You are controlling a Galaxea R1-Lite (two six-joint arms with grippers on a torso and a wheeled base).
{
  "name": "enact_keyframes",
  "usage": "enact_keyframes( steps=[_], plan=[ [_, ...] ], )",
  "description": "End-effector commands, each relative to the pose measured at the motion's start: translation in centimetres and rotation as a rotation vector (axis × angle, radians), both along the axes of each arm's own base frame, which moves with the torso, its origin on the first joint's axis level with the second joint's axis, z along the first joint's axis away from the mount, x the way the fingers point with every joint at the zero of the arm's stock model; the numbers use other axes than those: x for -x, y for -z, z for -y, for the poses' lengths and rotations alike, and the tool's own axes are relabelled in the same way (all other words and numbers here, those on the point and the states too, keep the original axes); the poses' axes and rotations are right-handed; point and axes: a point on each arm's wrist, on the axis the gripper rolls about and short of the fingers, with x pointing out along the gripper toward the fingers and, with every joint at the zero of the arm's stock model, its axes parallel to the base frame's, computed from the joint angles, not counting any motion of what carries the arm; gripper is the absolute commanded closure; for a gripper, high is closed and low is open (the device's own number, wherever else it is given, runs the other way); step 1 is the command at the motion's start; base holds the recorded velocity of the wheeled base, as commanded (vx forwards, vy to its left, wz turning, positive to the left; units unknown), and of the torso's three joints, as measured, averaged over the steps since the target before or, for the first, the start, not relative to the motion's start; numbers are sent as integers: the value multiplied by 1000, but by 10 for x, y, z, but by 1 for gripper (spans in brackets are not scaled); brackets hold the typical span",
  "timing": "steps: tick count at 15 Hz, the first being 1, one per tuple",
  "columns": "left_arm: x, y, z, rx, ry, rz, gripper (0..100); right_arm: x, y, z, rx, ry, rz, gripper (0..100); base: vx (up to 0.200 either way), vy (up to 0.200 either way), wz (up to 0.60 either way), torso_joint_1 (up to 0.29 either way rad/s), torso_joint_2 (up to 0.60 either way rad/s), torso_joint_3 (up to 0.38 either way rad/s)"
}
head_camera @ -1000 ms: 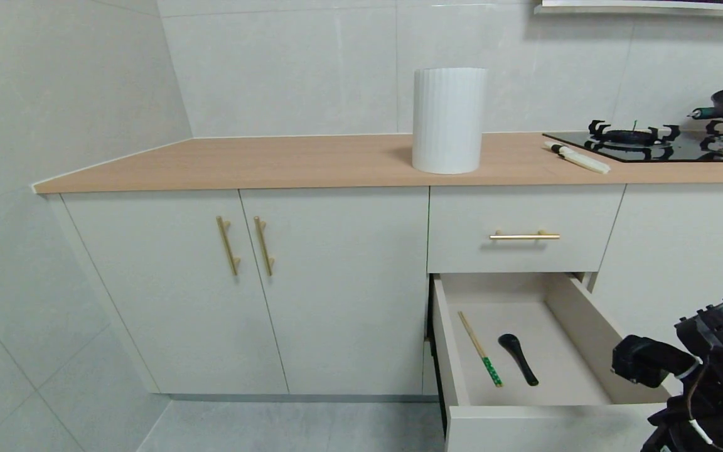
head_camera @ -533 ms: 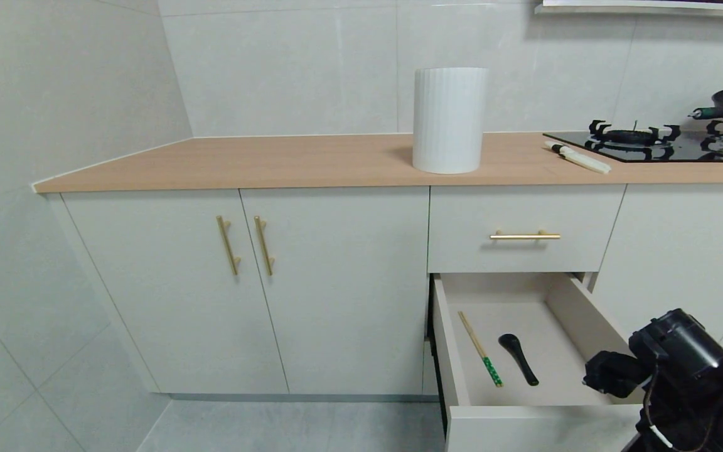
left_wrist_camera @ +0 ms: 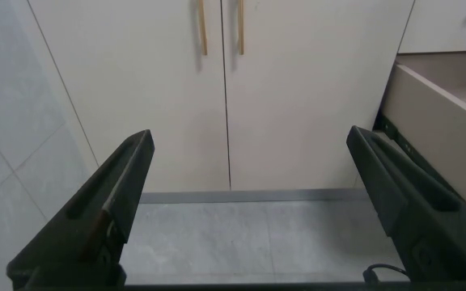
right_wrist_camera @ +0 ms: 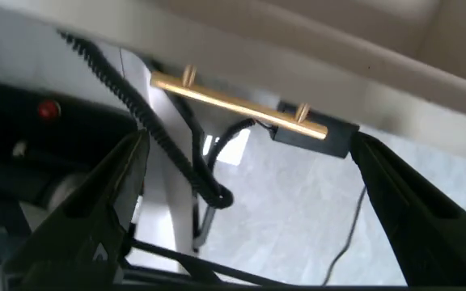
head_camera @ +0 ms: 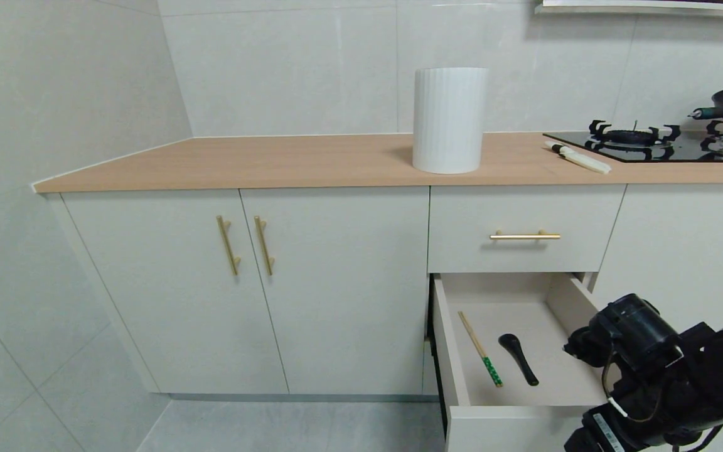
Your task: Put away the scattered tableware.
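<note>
In our open drawer (head_camera: 506,432) the chopsticks (head_camera: 481,349) lie with the black spoon (head_camera: 518,359) at their three o'clock (apart, not touching). At twelve o'clock, the wooden counter (head_camera: 273,163) bears a white canister (head_camera: 449,119). Our left gripper (left_wrist_camera: 249,139) and right gripper (right_wrist_camera: 251,139) gape wide, both empty.

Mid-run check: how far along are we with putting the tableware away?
Done: the green-tipped wooden chopsticks and the black spoon lie in the open lower drawer. In hand: nothing; the right gripper is open, facing a gold bar handle, and the left gripper is open too. Left: shutting the drawer, and possibly the cream-handled utensil lying on the wooden countertop beside the black gas stove.
</note>
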Motion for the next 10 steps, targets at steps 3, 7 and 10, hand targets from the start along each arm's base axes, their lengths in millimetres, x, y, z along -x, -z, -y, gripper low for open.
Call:
enact_keyframes(
  steps=[3, 7, 10],
  plan=[
    [0, 0, 0, 0, 0, 0, 0, -19, 8, -6, 25, 94, 5, 0, 0, 0, 0, 0, 0, 0],
    [0, 0, 0, 0, 0, 0, 0, -30, 9, -9, 1, 142, 47, 0, 0, 0, 0, 0, 0, 0],
    [0, 0, 0, 0, 0, 0, 0, -49, 25, -11, -20, 205, 125, 0, 0, 0, 0, 0, 0, 0]
  ],
)
